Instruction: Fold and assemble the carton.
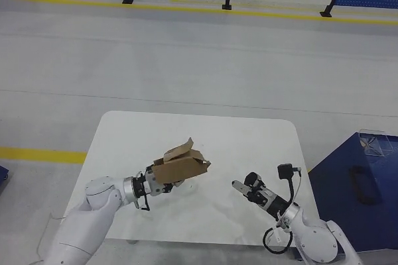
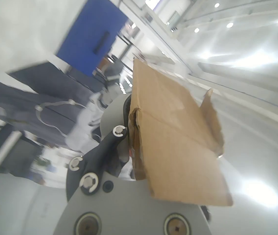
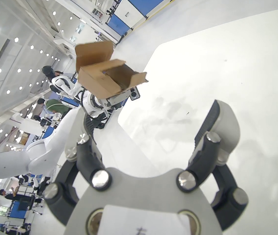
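Note:
A brown cardboard carton (image 1: 179,167) is held up off the white table (image 1: 252,142), tilted, with its flaps standing open. My left gripper (image 1: 156,181) is shut on the carton's near end; in the left wrist view the carton (image 2: 175,145) sits clamped right against the gripper's fingers (image 2: 126,113). From the right wrist view the carton (image 3: 104,76) shows its open end and loose flaps. My right gripper (image 1: 243,187) hovers open over the table's right front part, apart from the carton, with nothing between its fingers (image 3: 211,121).
A blue cabinet (image 1: 358,192) stands close to the table's right edge, with a clear plastic piece (image 1: 375,141) on its top. Yellow floor lines (image 1: 36,155) run past the table's left side. The far half of the table is bare.

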